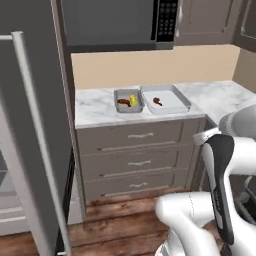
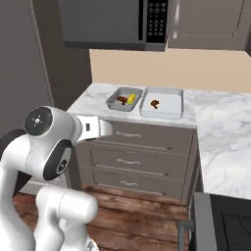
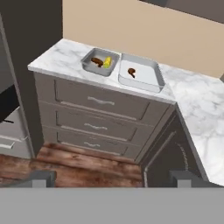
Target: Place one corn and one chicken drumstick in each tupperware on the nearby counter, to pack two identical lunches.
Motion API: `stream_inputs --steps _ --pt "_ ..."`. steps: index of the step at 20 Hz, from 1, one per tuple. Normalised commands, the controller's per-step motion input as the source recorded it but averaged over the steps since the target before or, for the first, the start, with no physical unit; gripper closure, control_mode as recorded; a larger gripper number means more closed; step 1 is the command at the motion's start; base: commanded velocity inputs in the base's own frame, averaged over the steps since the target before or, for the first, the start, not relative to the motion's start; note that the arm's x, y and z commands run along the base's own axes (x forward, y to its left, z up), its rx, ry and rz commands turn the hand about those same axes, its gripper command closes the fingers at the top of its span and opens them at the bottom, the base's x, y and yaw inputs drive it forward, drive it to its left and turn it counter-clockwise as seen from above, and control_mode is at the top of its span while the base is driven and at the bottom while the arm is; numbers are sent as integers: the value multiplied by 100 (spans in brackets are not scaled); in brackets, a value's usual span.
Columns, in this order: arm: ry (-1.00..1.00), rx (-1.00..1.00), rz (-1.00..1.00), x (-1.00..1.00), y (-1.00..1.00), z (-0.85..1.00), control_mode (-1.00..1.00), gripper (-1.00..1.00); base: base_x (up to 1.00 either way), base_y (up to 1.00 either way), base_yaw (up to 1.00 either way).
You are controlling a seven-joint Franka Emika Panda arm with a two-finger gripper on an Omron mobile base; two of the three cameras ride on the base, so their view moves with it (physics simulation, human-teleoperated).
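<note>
Tupperware sits on the white marble surface [image 3: 65,57], well ahead of the hand [image 3: 111,177] and above its line of sight in the hand view; the two trays stand side by side, touching or nearly so; the smaller grey tray [image 3: 90,66] lies left of the larger pale tray [image 3: 151,81]; inside the grey one are a yellow corn [image 3: 107,62] and a brown chicken drumstick [image 3: 97,61], close together; the pale one holds a second drumstick [image 3: 131,72] alone; the hand stands wide, its two dark tips far apart at the bottom of its own view, gripping nothing and well short of the surface, high above the wooden floor [image 3: 74,164].

Both base views show the microwave [image 1: 117,22] hanging above the trays, its dark keypad [image 1: 167,20] at the right end; the keys carry marks too small to read; the hand view cuts off below it; the left base view alone shows the grey fridge door [image 1: 30,140] and its long bar handle; the right base view shows a dark stove edge [image 2: 220,225] at lower right; the drawers [image 3: 100,103] beneath the surface show three bar handles in every view; no brand or label can be read anywhere.
</note>
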Motion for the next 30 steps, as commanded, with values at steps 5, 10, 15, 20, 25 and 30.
stream_inputs --steps 5,10,15,20,25,30 --pt "0 0 0 0 0 0 100 -100 -96 0 38" --pt "0 0 0 0 0 0 100 -100 -82 0 51" --pt "0 0 0 0 0 0 100 -100 -85 0 51" --pt "0 0 0 0 0 0 100 -100 -93 1 48" --pt "0 0 0 0 0 0 100 -100 -79 23 44" --pt "0 0 0 0 0 0 100 -100 -64 54 43"
